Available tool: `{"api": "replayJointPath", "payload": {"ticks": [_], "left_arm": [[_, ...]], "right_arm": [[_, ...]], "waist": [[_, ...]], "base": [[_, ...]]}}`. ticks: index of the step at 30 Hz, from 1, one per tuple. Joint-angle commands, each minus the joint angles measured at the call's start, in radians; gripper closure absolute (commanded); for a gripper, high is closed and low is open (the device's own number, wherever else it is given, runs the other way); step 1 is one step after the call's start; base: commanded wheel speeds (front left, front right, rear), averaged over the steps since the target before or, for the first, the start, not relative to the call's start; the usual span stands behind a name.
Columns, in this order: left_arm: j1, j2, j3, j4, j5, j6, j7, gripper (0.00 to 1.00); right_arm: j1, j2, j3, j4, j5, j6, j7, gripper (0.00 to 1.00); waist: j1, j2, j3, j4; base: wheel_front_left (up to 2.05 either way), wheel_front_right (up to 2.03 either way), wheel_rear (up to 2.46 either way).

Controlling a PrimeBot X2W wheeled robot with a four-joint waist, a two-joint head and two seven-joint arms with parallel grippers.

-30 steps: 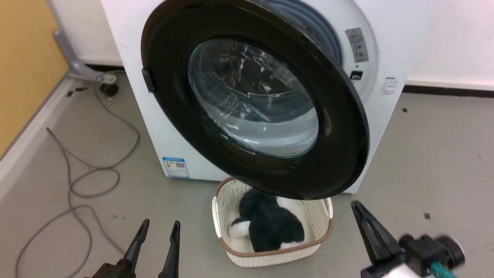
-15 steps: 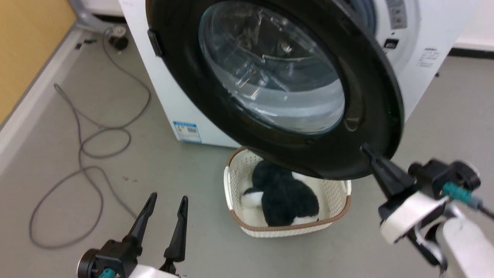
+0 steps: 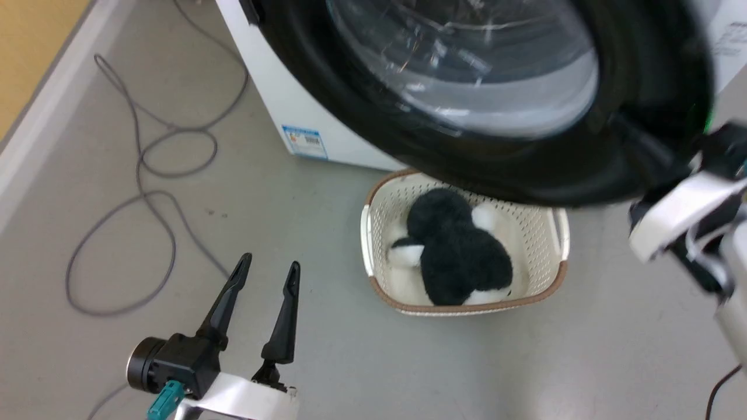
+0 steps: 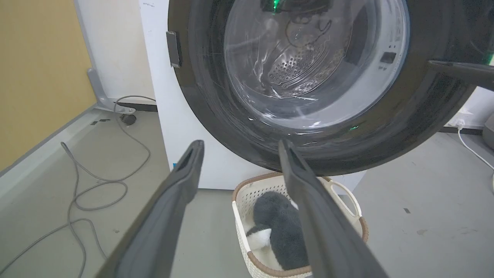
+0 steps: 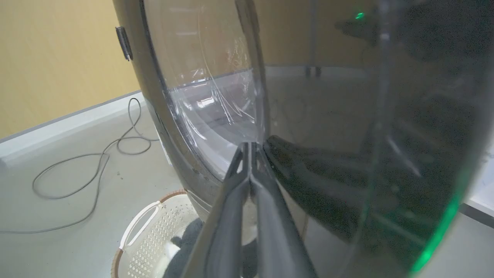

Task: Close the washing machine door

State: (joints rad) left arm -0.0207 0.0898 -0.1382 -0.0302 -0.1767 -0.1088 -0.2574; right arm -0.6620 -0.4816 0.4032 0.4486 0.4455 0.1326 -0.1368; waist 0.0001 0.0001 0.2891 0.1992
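The washing machine door (image 3: 525,169) is glossy black plastic around smooth clear glass; the basket (image 3: 367,245) is matt perforated plastic.

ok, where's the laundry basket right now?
Head view, centre: the laundry basket sits on the floor below the lower rim of the washing machine door, right of the left gripper, with a black-and-white plush toy inside.

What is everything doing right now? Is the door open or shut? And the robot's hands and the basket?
washing machine door: open, swung out above the basket.
washing machine: upright, not closed up yet.
left hand: open, empty.
right hand: shut, tips against the door's black rim.
basket: upright, holding a fluffy black-and-white toy.
cable: lying loose in loops.
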Motion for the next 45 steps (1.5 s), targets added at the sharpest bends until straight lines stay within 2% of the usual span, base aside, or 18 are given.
{"api": "replayJointPath", "payload": {"ticks": [1, 13, 19, 26, 36, 45], "left_arm": [[-0.022, -0.005, -0.001, -0.007, 0.009, -0.005, -0.004, 0.0], [-0.058, -0.021, -0.029, -0.014, 0.017, -0.013, -0.004, 0.0], [-0.071, -0.027, -0.037, -0.016, 0.017, -0.016, -0.004, 0.0], [-0.071, -0.033, -0.039, -0.009, 0.017, -0.017, -0.004, 0.0], [-0.04, -0.037, -0.015, 0.026, 0.005, -0.017, -0.004, 0.0], [0.01, -0.037, 0.035, 0.081, 0.023, 0.015, -0.004, 0.0]], "right_arm": [[-0.058, -0.012, -0.002, 0.031, 0.013, -0.002, -0.001, 1.0], [-0.313, -0.025, -0.009, 0.255, 0.026, -0.002, 0.043, 1.0], [-0.414, -0.016, -0.074, 0.393, 0.015, -0.002, 0.054, 1.0], [-0.47, 0.01, -0.134, 0.519, -0.025, -0.002, 0.01, 1.0], [-0.386, 0.056, -0.085, 0.562, -0.032, -0.002, -0.083, 1.0], [-0.135, 0.071, -0.023, 0.408, 0.023, -0.002, -0.123, 1.0]], "waist": [[-0.0001, -0.0001, 0.03, 0.013], [-0.0001, -0.0001, 0.098, 0.044], [-0.0001, -0.0001, 0.118, 0.06], [-0.0001, -0.0001, 0.115, 0.068], [-0.0001, -0.0001, -0.007, 0.03], [-0.0001, -0.0001, -0.178, -0.051]], "base": [[0.0, 0.0, 0.0], [0.0, 0.0, 0.0], [0.0, 0.0, 0.0], [0.0, 0.0, 0.0], [0.0, 0.0, 0.0], [0.0, 0.0, 0.0]]}}
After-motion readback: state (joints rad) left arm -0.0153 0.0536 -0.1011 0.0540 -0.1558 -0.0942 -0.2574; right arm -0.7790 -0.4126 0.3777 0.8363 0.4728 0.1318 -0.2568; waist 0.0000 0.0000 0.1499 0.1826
